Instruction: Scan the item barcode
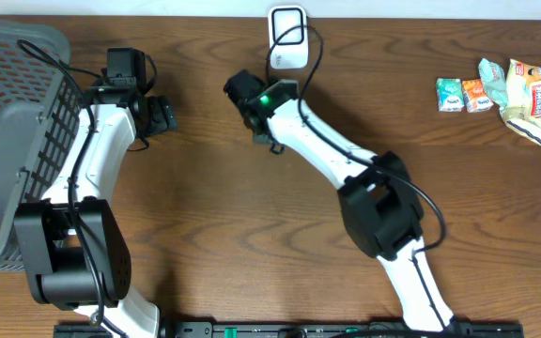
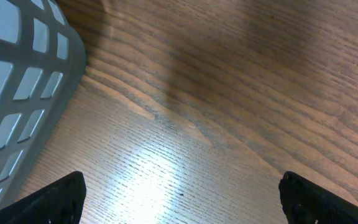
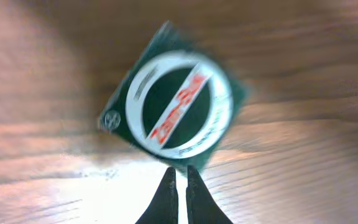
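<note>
Your right gripper (image 3: 179,180) is closed tight, and it seems to pinch the green packet (image 3: 179,102) by one lower corner. The wrist view is blurred, so treat that hold as uncertain. The packet hangs over the table just in front of the white scanner (image 1: 287,42). With so thin a grip, a quick wrist turn could swing the packet or let it slip out. You can't tell which face carries the barcode, so the scan may miss. Your left gripper (image 2: 182,196) stands wide and empty beside the basket (image 1: 7,113).
</note>
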You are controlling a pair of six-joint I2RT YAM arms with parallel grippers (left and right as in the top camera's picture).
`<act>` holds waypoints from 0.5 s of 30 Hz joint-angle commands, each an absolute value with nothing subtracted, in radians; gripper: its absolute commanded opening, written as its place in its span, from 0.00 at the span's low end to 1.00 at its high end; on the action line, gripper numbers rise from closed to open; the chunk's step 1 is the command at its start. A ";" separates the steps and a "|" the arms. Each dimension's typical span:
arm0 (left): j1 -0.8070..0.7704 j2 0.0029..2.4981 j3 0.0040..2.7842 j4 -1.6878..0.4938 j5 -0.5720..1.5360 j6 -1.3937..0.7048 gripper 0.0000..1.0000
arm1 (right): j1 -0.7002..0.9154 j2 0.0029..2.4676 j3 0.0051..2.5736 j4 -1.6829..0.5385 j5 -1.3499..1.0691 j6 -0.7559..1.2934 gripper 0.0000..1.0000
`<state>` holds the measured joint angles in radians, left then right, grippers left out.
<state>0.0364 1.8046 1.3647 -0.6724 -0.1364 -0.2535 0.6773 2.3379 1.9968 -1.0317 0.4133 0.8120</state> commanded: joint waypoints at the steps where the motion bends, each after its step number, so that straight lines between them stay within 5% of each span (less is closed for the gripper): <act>1: 0.036 1.805 1.359 -0.673 -0.142 -0.240 0.97 | 0.674 2.234 2.000 -1.028 0.477 0.867 0.01; 4: 0.036 1.805 1.359 -0.673 -0.142 -0.240 0.98 | 0.674 2.208 2.000 -0.988 0.477 0.867 0.07; 10: 0.036 1.805 1.359 -0.672 -0.142 -0.240 0.98 | 0.674 2.234 2.000 -0.911 0.465 0.867 0.41; 15: 0.036 1.805 1.359 -0.672 -0.142 -0.240 0.98 | 0.673 2.296 2.000 -0.807 0.460 0.848 0.49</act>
<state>0.0364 1.8046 1.3647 -0.6724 -0.1364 -0.2535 0.6731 2.2375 1.9980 -0.8417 0.4454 0.8562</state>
